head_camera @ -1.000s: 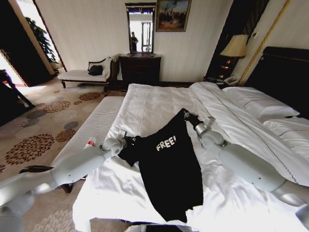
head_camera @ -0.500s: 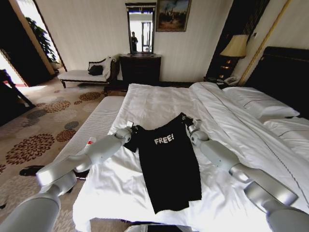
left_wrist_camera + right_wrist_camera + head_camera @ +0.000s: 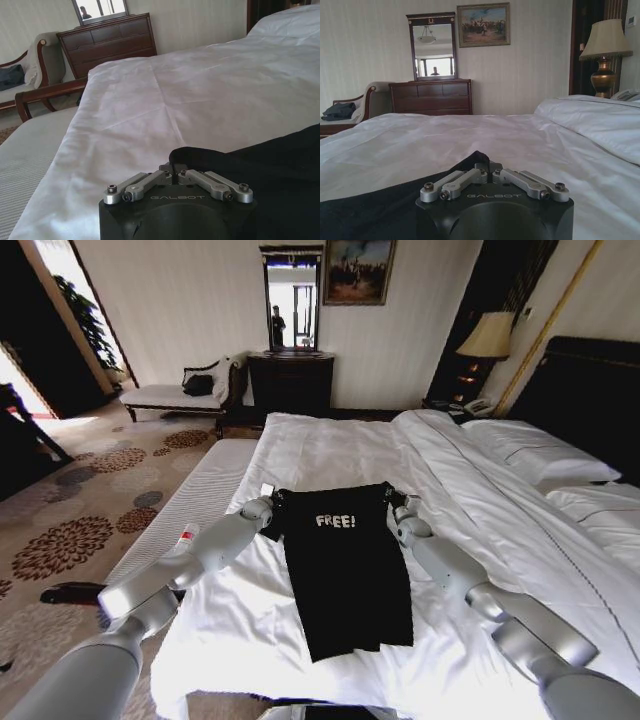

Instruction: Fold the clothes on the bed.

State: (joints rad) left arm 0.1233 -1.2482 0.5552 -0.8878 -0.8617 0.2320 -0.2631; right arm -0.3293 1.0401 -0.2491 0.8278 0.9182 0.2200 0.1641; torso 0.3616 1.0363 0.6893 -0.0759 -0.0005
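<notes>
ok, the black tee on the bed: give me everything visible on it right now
The black T-shirt is soft fabric, short-sleeved, with white "FREE!" lettering on the chest. It lies flat and face up on the white bed, collar end away from the robot and hem toward it. The left end effector and the right end effector are each shut on a shoulder corner, holding the top edge stretched straight.

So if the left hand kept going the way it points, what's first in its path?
The left hand, shut on the T-shirt, points across bare bed sheet. The way looks free up to the dresser, though depth is unclear.
</notes>
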